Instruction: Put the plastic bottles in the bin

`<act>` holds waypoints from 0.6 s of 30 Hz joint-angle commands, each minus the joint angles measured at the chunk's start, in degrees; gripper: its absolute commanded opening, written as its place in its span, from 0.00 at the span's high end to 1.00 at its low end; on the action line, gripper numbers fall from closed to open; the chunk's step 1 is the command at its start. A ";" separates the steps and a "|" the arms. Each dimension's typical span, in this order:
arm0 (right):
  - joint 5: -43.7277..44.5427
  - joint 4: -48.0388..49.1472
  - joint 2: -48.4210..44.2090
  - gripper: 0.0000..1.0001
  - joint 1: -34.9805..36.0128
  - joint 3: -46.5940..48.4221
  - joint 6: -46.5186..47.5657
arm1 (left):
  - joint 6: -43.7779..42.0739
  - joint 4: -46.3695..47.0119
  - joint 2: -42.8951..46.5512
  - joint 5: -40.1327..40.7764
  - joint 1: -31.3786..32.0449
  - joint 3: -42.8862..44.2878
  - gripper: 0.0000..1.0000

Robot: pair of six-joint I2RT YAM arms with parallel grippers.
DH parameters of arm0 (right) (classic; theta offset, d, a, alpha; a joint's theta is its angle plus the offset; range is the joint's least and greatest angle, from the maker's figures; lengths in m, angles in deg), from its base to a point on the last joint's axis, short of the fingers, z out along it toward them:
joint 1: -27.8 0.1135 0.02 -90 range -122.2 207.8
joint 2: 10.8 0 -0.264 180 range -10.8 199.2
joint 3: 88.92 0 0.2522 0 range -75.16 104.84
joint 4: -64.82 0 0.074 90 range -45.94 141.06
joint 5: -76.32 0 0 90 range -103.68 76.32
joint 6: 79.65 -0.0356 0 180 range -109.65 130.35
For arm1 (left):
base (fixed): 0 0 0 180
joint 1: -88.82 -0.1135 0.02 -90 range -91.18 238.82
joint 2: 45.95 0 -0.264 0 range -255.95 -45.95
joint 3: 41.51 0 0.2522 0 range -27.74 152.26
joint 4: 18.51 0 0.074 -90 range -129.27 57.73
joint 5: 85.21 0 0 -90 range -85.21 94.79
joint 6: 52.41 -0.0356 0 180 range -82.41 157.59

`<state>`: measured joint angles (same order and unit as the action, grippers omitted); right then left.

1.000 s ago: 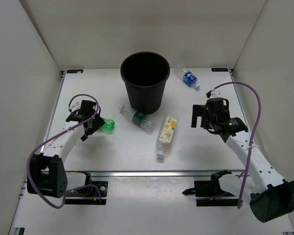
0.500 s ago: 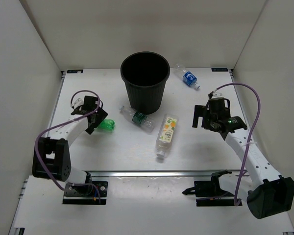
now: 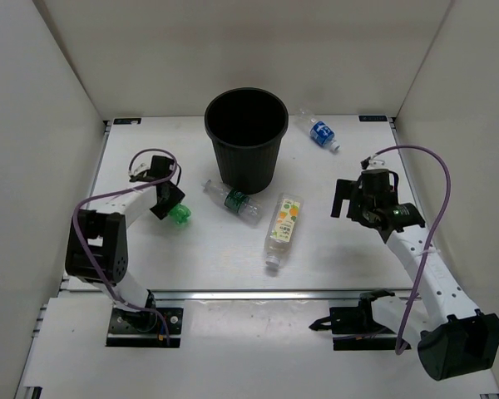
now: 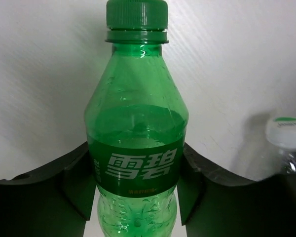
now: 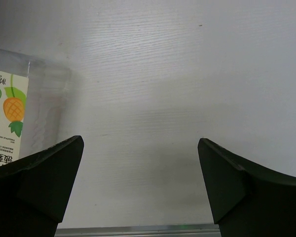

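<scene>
Top cam overhead, whole table (image 3: 316, 249); wrist cams close-up.

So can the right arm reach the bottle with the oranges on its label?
Probably yes. The right gripper is open and empty, and the orange-label bottle lies flat on its left, with only bare table between them.

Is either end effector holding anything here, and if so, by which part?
The left end effector clasps the green bottle at its label band. The right end effector is open and holds nothing.
</scene>
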<state>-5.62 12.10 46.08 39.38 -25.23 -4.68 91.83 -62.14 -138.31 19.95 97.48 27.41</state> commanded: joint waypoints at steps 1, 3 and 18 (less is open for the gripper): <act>0.30 1.61 -2.30 0.01 0.03 -0.54 0.26 | -1.85 -3.96 6.13 3.20 2.49 5.65 0.62; -0.32 2.04 -2.74 0.01 0.29 -1.15 0.70 | -5.09 -3.02 12.08 5.75 5.73 10.38 0.60; -4.80 7.58 3.14 0.01 5.47 0.77 -4.84 | -34.19 17.93 -7.10 6.64 23.68 55.46 0.50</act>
<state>-8.86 16.16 48.22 44.25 -26.71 -7.30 63.19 -41.11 -136.25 25.78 119.78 78.75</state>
